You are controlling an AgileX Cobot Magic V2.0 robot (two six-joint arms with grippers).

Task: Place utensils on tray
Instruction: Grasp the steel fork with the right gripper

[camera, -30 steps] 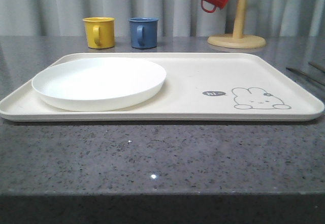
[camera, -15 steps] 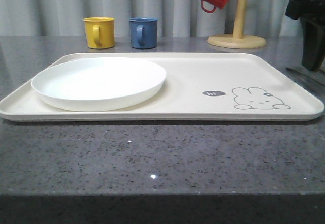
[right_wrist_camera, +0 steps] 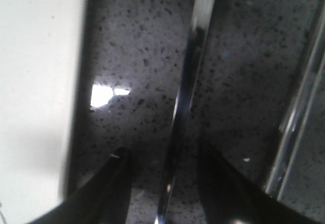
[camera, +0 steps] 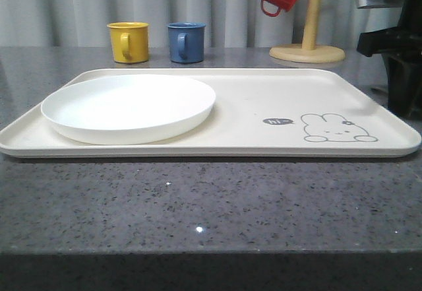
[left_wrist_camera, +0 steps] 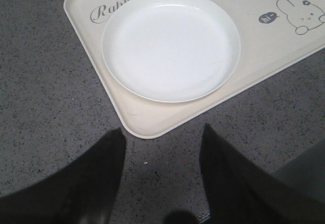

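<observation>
Now the right gripper (right_wrist_camera: 162, 176) hangs low beside the tray (camera: 369, 99), fingers spread astride a slim metal utensil (right_wrist_camera: 189, 71), not pinching it.

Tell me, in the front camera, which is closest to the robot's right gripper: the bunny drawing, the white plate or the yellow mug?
From the right gripper:
1. Bunny drawing, on the tray's right end.
2. White plate, on the tray's left half.
3. Yellow mug, at the back left, behind the tray.

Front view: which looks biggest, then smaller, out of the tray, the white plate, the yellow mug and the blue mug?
1. tray
2. white plate
3. yellow mug and blue mug, which look about alike; both stand farther from the camera, so they may look smaller than they are.
</observation>
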